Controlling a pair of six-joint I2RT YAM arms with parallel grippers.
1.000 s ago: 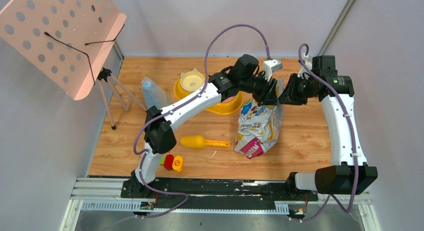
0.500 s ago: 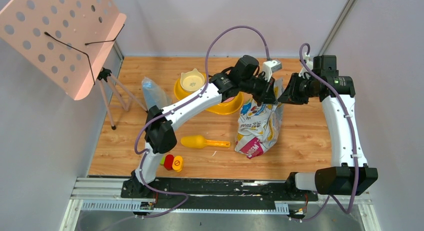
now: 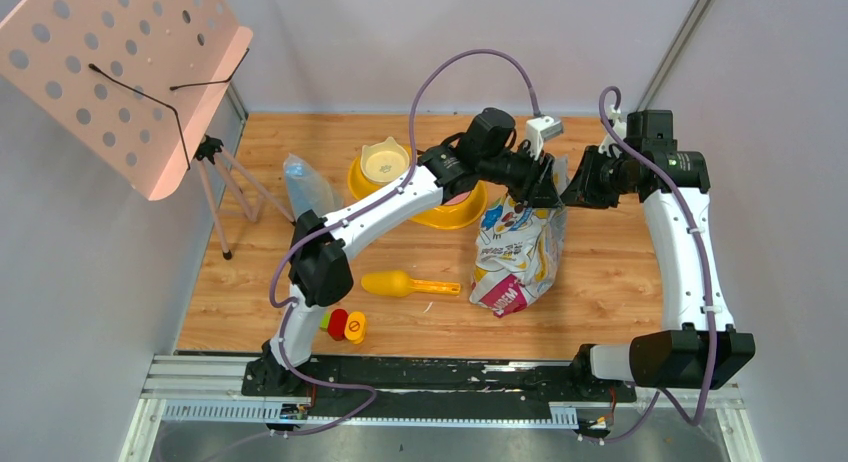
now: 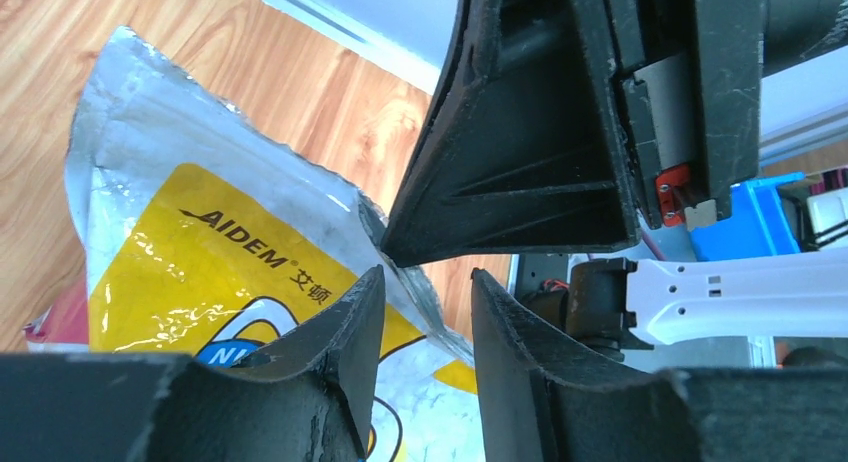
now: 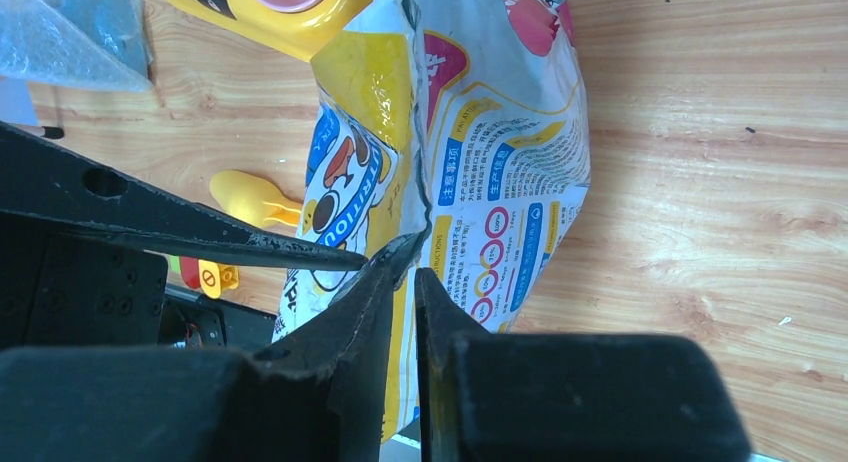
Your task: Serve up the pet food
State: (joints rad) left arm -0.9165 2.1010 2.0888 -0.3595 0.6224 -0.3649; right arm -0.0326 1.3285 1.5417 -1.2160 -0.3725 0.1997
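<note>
The pet food does not show; it is hidden inside the white printed foil bag (image 3: 515, 254), which stands upright on the wooden floor. My left gripper (image 3: 543, 191) is at the bag's top edge. In the left wrist view its jaws (image 4: 425, 274) stand apart with the bag's crimped top seam (image 4: 400, 282) running between them. My right gripper (image 3: 568, 193) meets it from the right. In the right wrist view (image 5: 400, 267) its jaws are nearly together, pinching the bag's top corner (image 5: 410, 244). The yellow scoop (image 3: 400, 282) lies left of the bag.
A yellow bowl with a pink inside (image 3: 445, 212) and a cat-eared dish (image 3: 385, 162) sit behind the bag on the left. A clear plastic bag (image 3: 305, 185), a red and yellow toy (image 3: 347, 325) and a pink music stand (image 3: 120, 72) are at the left.
The right gripper has stayed almost still at the bag's top. The left gripper stays at the seam. The bag has hardly moved.
</note>
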